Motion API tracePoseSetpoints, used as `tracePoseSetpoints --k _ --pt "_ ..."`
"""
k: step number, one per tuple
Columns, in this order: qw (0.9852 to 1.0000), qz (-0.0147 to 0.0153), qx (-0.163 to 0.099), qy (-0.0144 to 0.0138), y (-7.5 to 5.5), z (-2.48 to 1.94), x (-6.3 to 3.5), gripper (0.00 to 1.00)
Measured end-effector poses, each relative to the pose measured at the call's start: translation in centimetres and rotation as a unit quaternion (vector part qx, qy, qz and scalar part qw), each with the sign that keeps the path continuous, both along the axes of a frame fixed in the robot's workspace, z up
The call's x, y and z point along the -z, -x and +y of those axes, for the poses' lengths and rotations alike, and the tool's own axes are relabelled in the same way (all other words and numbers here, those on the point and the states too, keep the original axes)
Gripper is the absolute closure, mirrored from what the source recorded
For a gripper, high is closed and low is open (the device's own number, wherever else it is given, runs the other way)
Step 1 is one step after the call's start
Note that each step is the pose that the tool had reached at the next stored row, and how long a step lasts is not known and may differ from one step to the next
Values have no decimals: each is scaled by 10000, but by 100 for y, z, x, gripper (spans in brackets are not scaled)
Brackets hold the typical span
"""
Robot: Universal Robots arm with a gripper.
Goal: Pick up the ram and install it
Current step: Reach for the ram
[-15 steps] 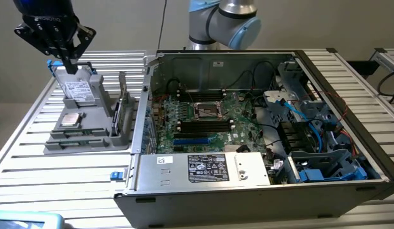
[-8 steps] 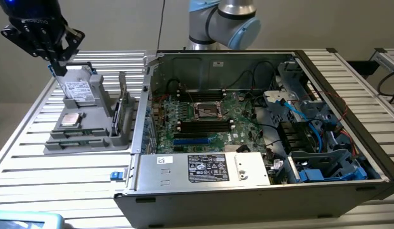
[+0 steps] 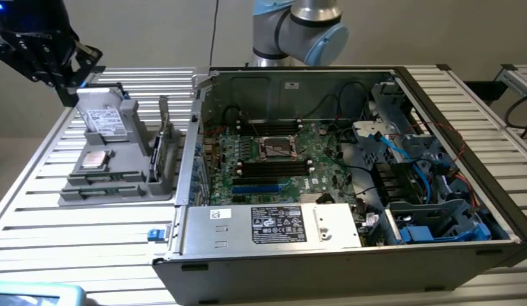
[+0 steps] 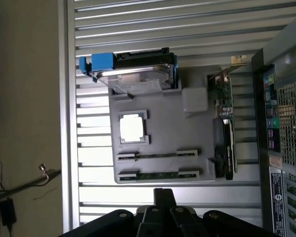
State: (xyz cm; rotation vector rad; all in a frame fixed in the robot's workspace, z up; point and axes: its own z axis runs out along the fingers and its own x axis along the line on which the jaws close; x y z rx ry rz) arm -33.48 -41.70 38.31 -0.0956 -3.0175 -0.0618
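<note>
Overhead, the gripper [image 4: 164, 193] hangs above the grey tray [image 4: 195, 165] with its fingers pressed fully together and nothing held between them. In the exterior view it sits high at the exterior view's left, over the near end of the tray, clear of everything below. The tray rests on the slatted table [image 3: 76, 236] just beside the open computer case [image 3: 332, 268]. Both ram sticks lie on edge in the tray's narrow grooves, parallel and close together: the first ram stick [image 4: 157, 154] is next to the square processor chip [image 4: 132, 127], and the second ram stick [image 4: 157, 175] is in the outermost groove near the tray's rim. Neither stick is touched by the gripper. A hard drive [image 4: 138, 74] with a blue bracket leans at the opposite end of the tray, and a wider card [image 4: 224, 143] stands on edge along the side nearest the case. Inside the case the green motherboard [image 3: 272, 172] lies flat and exposed, with cables to the exterior view's right. The arm [image 3: 298, 32] rises behind the case.
</note>
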Motion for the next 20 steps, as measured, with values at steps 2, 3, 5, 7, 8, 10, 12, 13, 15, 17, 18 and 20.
tracePoseSetpoints --k 2,3,5,7,8,10,12,13,15,17,18,20 --pt "10000 19 -15 0 16 -9 24 89" --pt "10000 28 -21 0 26 -13 37 89" --pt "10000 40 -34 1 46 -19 70 89" --pt "10000 42 -47 0 67 -21 106 89" --pt "10000 42 -51 0 78 -21 125 89" --pt "10000 42 -56 0 93 -22 161 89" --pt "10000 50 -58 1 94 -22 198 89" --pt "10000 53 -59 0 94 -22 215 89" --pt "10000 59 -61 0 94 -22 251 89" --pt "10000 63 -63 0 94 -22 286 89" --pt "10000 66 -63 0 95 -22 299 89" --pt "9999 87 -64 0 94 -22 324 89"
